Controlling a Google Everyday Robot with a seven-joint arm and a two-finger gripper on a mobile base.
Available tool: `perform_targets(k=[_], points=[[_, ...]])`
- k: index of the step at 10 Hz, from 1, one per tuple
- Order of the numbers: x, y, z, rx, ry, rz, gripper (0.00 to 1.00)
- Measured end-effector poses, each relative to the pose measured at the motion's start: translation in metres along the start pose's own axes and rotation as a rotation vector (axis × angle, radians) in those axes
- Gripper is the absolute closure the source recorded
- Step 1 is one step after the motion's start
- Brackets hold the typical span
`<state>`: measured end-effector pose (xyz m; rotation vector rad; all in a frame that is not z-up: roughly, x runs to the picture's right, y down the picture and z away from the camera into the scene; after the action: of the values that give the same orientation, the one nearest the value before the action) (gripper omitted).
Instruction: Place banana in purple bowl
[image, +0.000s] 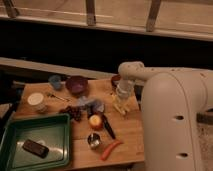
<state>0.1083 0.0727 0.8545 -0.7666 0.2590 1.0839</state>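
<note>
No legible text or labels

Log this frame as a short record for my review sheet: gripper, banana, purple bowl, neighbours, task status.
gripper: gripper low over the right part of the wooden board, right at the banana
banana: banana on or just above the board; cannot tell if gripped
purple bowl: purple bowl at the board's back, left of the gripper, apart from the banana
neighbours: blue cup beside the bowl; green tray front left
task status: banana not in bowl
</note>
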Motion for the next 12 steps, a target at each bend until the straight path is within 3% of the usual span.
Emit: perform_targets(k=[3, 5, 9, 11, 12], points=[[-0.031, 0.001, -0.073, 0.043, -0.137, -0.031, 1.00], [-0.063, 0.014, -0.105, 0.047, -0.222, -0.081, 1.00], [-0.144, 0.076, -0.115, -0.007, -0.319, -0.218, 1.00], [-0.174, 0.106, -0.114, -0.058, -0.344, -0.276, 1.00], [-0.193, 0.131, -0.110, -0.110, -0.346, -0.312, 1.00]])
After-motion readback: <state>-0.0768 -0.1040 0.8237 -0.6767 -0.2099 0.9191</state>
